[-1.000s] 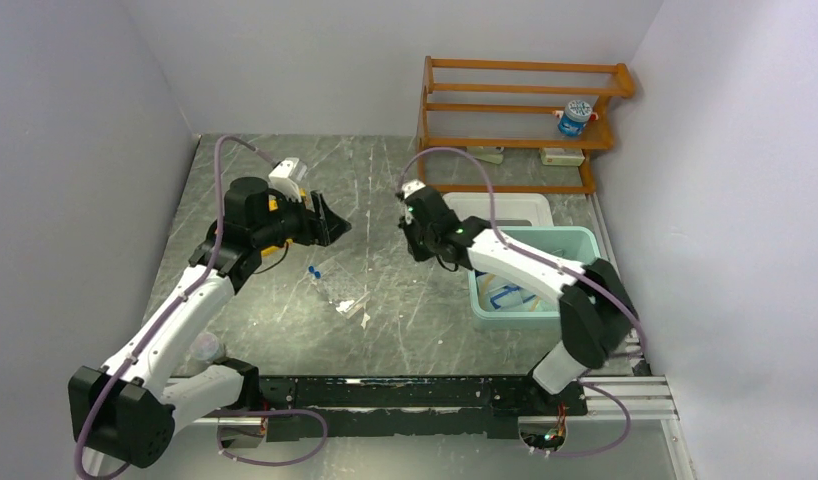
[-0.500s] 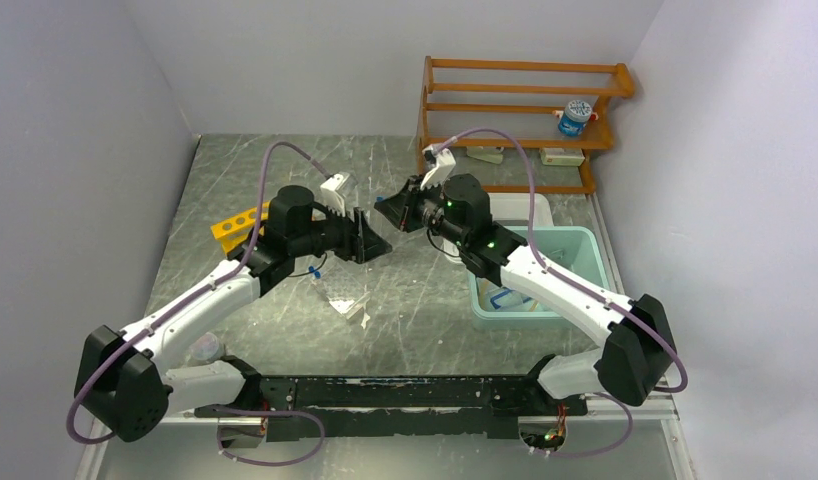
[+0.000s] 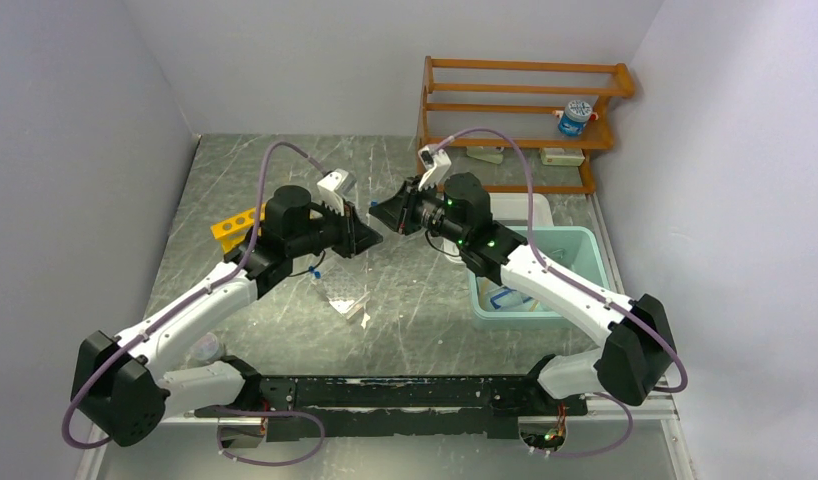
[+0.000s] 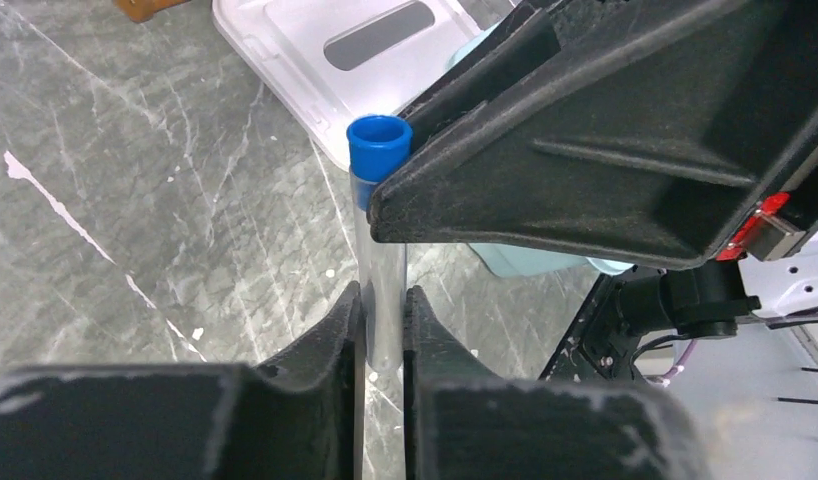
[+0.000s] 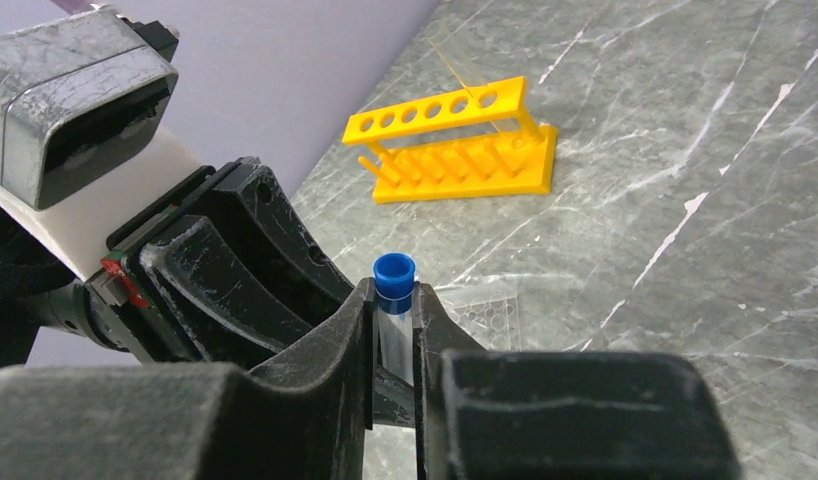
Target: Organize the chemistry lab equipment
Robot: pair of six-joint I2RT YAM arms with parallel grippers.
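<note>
While they meet mid-air, it's a tube handoff
left gripper [image 4: 383, 305] and right gripper [image 5: 394, 300] both clamp one blue-capped tube [image 4: 377, 140] up high; yellow rack [image 5: 465, 165] sits empty, so mostly undone

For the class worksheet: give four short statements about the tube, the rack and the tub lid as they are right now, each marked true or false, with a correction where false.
1. The left gripper and the right gripper both clamp one blue-capped tube above the table. True.
2. The yellow rack hangs in the left gripper. False: it sits on the table, with no gripper touching it.
3. The holes seen in the yellow rack hold no tubes. True.
4. The white lid is shut on the teal tub. False: the lid lies on the table behind the open tub.
</note>
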